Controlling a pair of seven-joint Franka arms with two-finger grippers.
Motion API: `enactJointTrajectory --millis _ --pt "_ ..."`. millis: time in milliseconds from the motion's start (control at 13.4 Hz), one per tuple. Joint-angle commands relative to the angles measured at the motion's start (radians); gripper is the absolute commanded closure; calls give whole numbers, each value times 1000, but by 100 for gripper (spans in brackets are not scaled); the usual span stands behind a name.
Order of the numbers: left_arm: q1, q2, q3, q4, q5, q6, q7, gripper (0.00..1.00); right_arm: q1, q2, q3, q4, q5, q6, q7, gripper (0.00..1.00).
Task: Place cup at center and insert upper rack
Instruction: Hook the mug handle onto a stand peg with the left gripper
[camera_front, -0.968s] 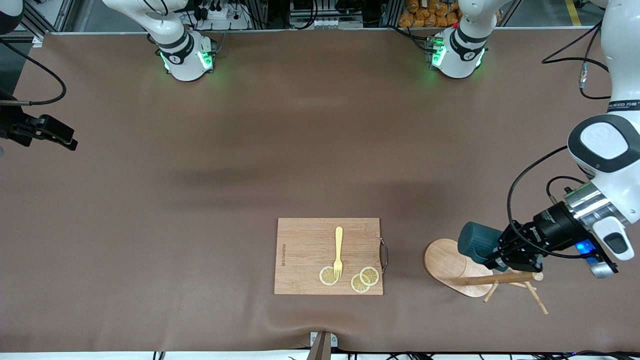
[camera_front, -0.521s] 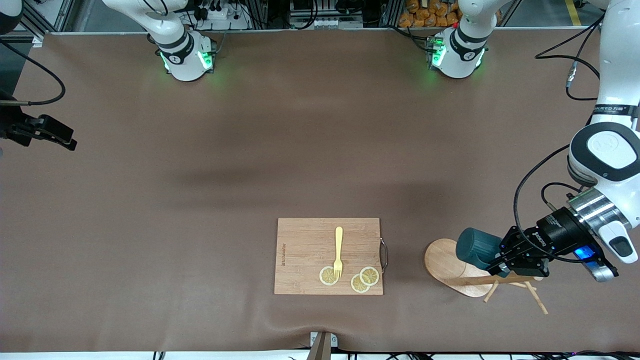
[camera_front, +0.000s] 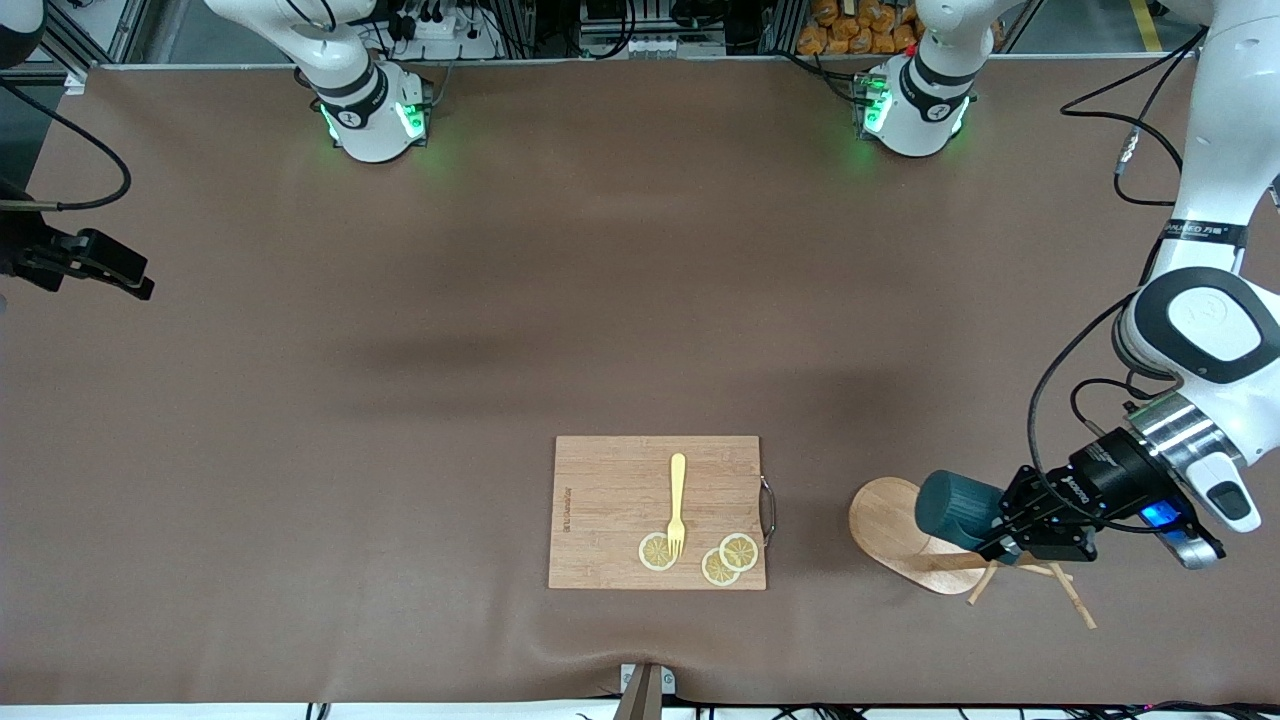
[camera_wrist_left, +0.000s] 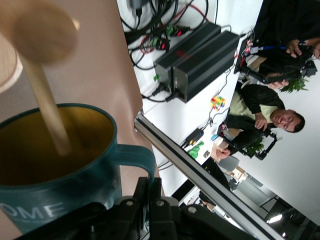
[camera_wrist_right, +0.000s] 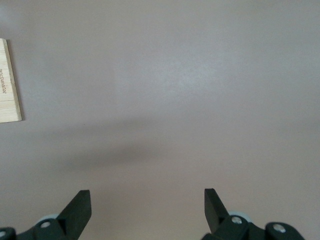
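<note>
Nearest the front camera, the upper rack (camera_front: 905, 535) stands toward the left arm's end of the table beside the cutting board (camera_front: 657, 512), which carries a yellow fork (camera_front: 677, 503) and lemon slices (camera_front: 738, 551). Over the rack's base, the left gripper (camera_front: 1005, 545) clamps the cup (camera_front: 955, 508) by its handle, a peg poking into its mouth. The right gripper (camera_wrist_right: 147, 205) waits high above the table, jaws spread wide.
</note>
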Motion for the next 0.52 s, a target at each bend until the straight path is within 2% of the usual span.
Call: enactJointTrajectory --millis 0,447 --pt "-9 -13 21 -5 -33 14 20 100 -4 3 1 16 5 -14 8 0" --pt "-9 -16 52 -11 -36 14 8 100 -4 3 1 16 5 -14 8 0"
